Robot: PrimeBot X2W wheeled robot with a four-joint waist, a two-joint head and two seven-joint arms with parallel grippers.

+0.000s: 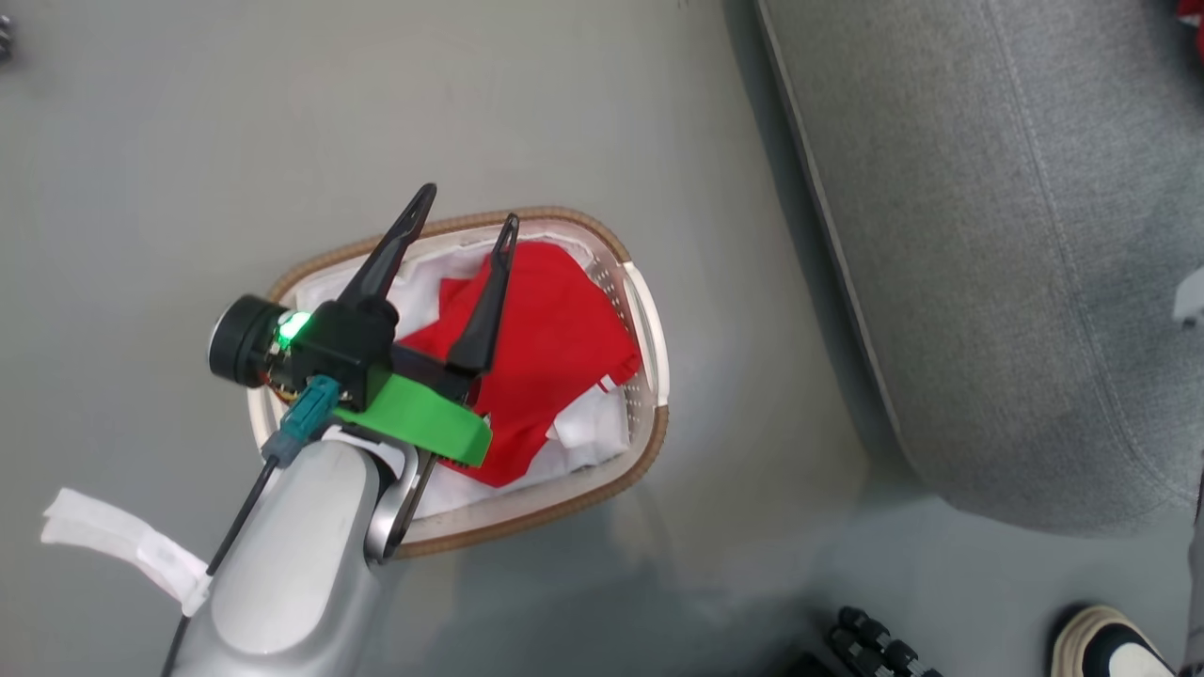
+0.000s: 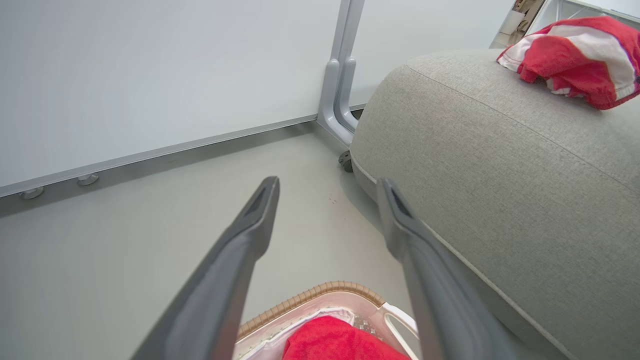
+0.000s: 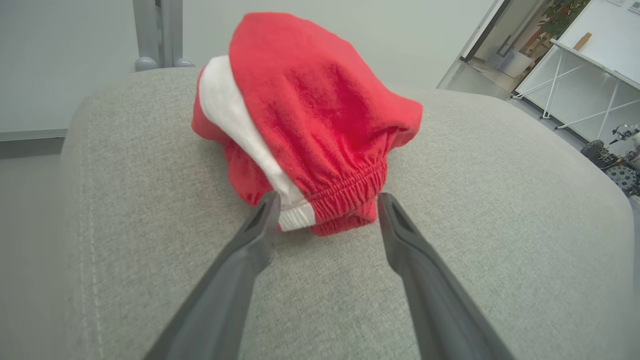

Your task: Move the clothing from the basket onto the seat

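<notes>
Clothing [image 3: 310,115] is laid near far edge of seat [image 3: 500,225]; second red piece [image 1: 555,348] is seen in basket [image 1: 649,376] | right tool [image 3: 327,200] spread beside waistband [image 3: 345,200], left tool [image 1: 469,207] spread over basket | risk: waistband snagged and dragged off by a low retreat.

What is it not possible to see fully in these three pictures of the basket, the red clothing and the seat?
Head view: the left gripper and its forearm cover part of the red clothing and of the basket.
Head view: the top right corner cuts off the red garment on the seat.
Head view: the bottom edge cuts off a person's shoe.
Left wrist view: the bottom edge cuts off most of the basket.
</notes>
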